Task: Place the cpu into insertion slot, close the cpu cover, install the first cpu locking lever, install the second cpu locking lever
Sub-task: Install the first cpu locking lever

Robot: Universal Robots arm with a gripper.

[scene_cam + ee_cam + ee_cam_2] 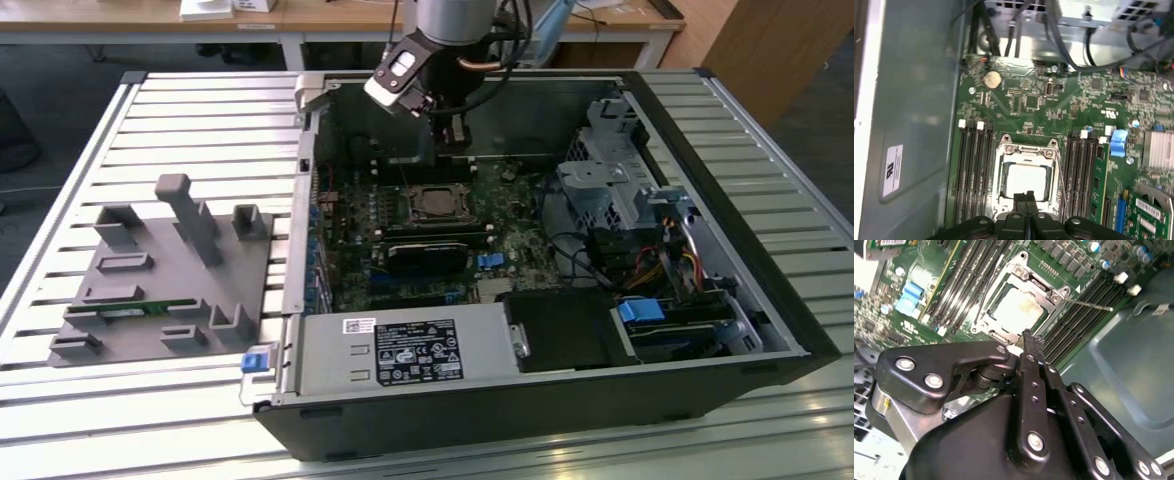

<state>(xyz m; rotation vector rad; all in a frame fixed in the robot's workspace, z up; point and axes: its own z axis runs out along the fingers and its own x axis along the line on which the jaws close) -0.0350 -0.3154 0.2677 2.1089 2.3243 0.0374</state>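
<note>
The cpu (1026,181) lies in the insertion slot (983,320) on the green motherboard, its pale metal face (1019,307) showing through the window of the cpu cover (1026,150). The silver cover lies flat over the chip. A thin locking lever (1093,304) sticks out from a socket corner, and it runs along one side of the socket (1061,187) in the first wrist view. My gripper (1027,196) hangs just above the socket's edge, its black fingers pressed together with nothing between them. In the exterior view the gripper (450,148) is inside the case, just behind the socket (434,206).
Black memory slots (974,170) flank the socket on both sides. A blue connector (1119,141) and a coin battery (992,78) sit on the board. The case wall (914,125) is close by. A grey fixture block (167,275) stands on the slatted table at the exterior view's left.
</note>
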